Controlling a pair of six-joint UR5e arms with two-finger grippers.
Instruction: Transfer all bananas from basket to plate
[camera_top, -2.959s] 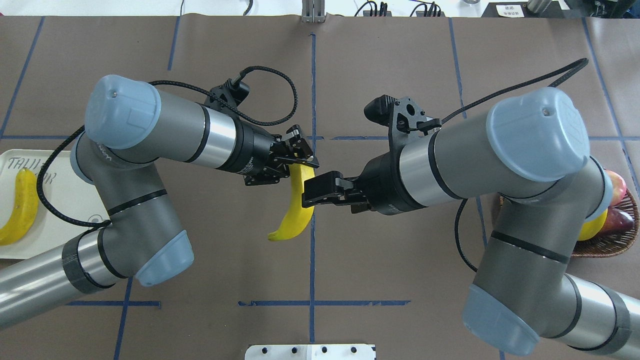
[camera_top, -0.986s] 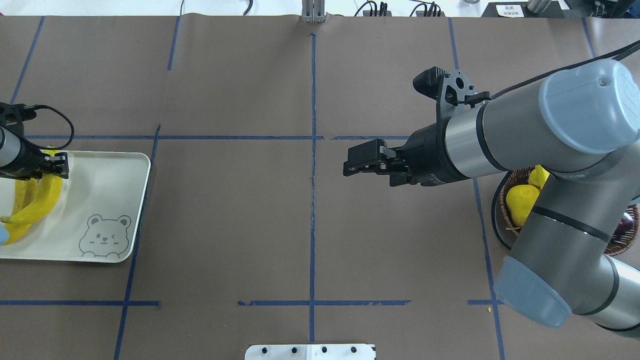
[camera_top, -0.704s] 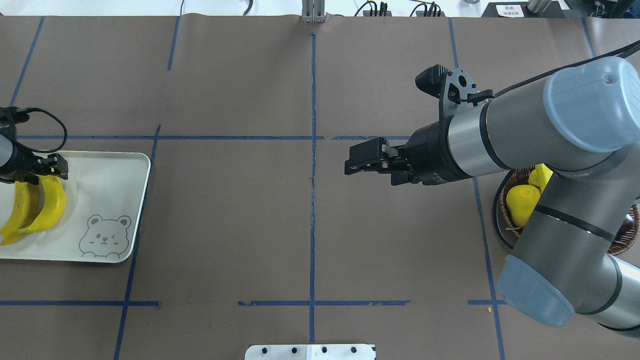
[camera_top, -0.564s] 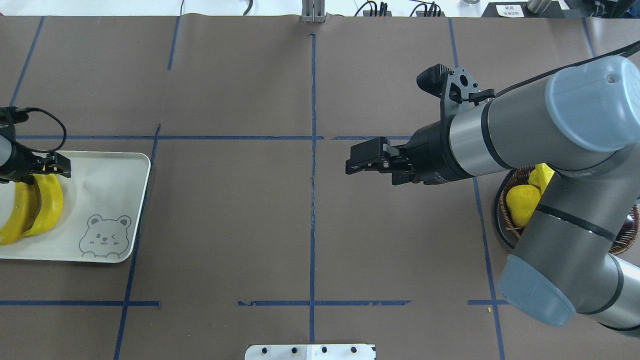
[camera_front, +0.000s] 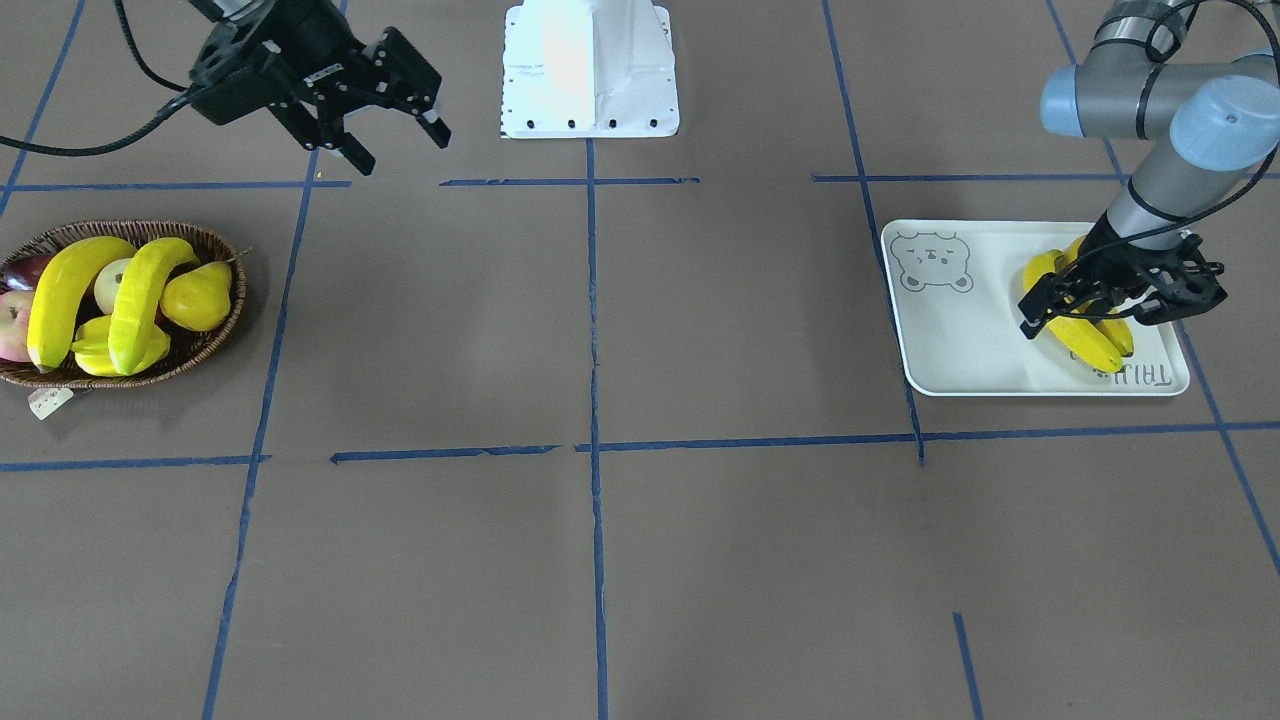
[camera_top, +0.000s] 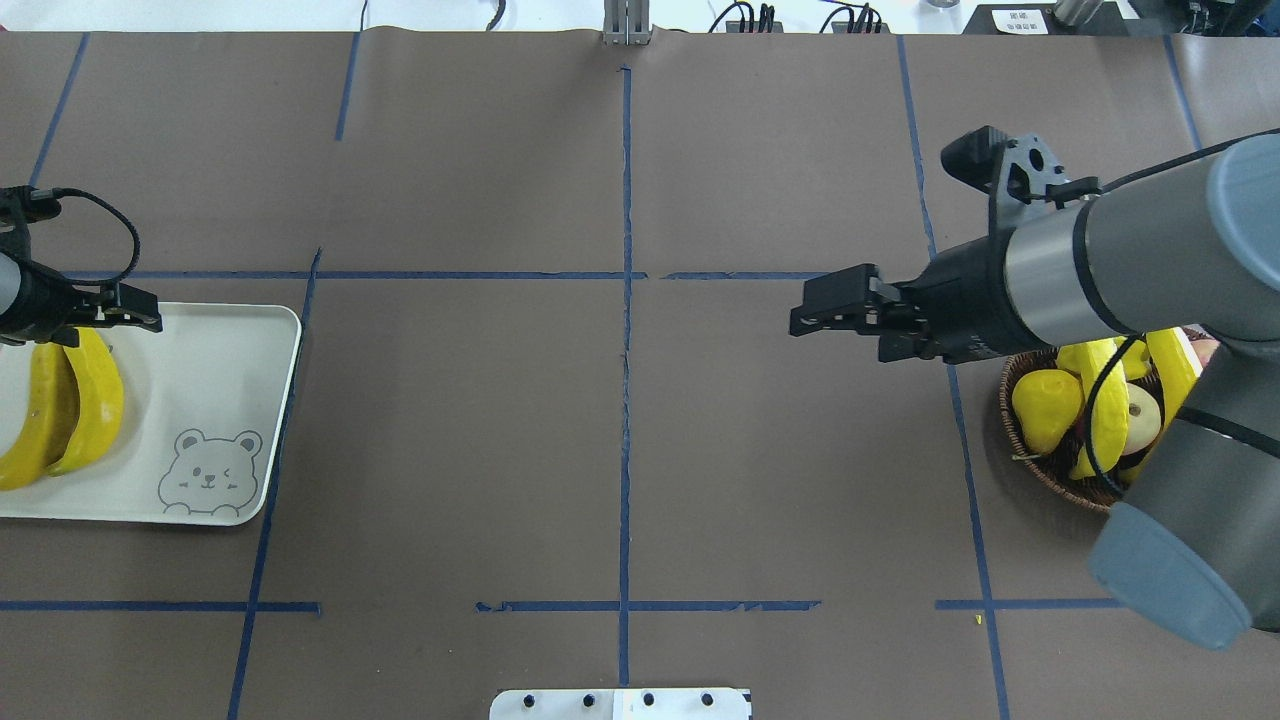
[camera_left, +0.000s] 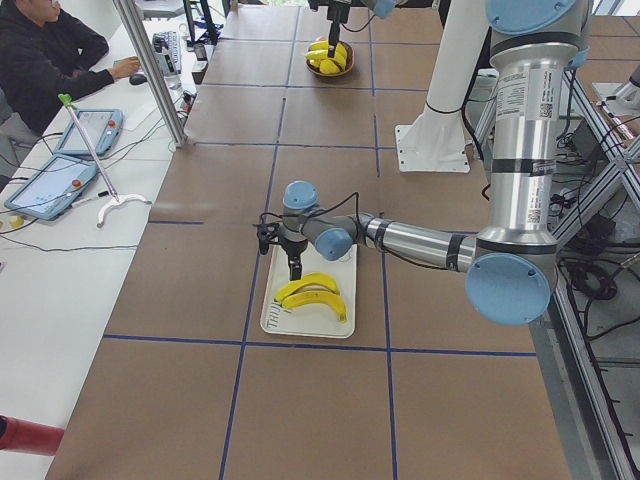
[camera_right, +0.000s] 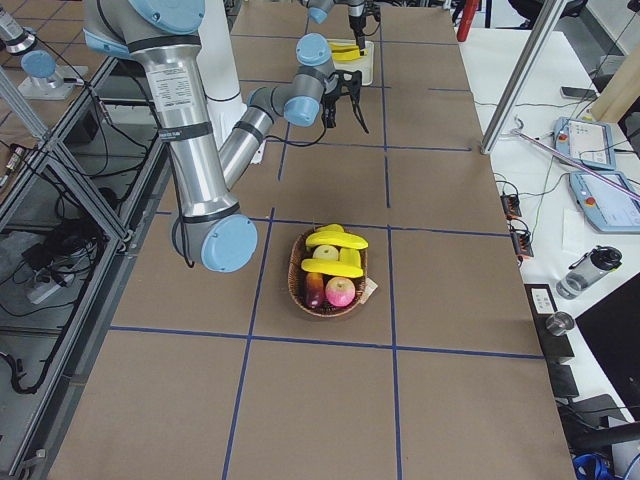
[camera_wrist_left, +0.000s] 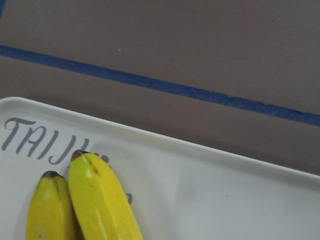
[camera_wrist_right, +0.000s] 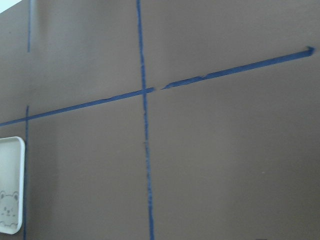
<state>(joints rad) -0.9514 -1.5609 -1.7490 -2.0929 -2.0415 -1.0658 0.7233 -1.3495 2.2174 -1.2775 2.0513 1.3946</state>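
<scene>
Released banana (camera_top: 102, 398) now lies beside another (camera_top: 35, 425) on plate (camera_top: 225, 370), two bananas (camera_front: 62, 292) in basket (camera_front: 207, 351), left pincer (camera_front: 1112, 305) and right pincer (camera_front: 403, 150) spread.

Fixed pair: overhead, behind the base (camera_top: 620, 704), facing forward and down, plate (camera_top: 220, 380) at its left edge; front-facing, opposite, steeply down, plate at its right. Both span the table (camera_front: 700, 550) from plate to basket (camera_front: 205, 352). Side pair: exterior left, high at the table end nearest the plate, basket far; exterior right, at the end farthest from the plate, basket near. Wrist pair: left, close over the plate's lettered corner and the tips of two bananas (camera_wrist_left: 95, 190); right, well off the plate, showing bare table with the plate's bear corner at lower left.
</scene>
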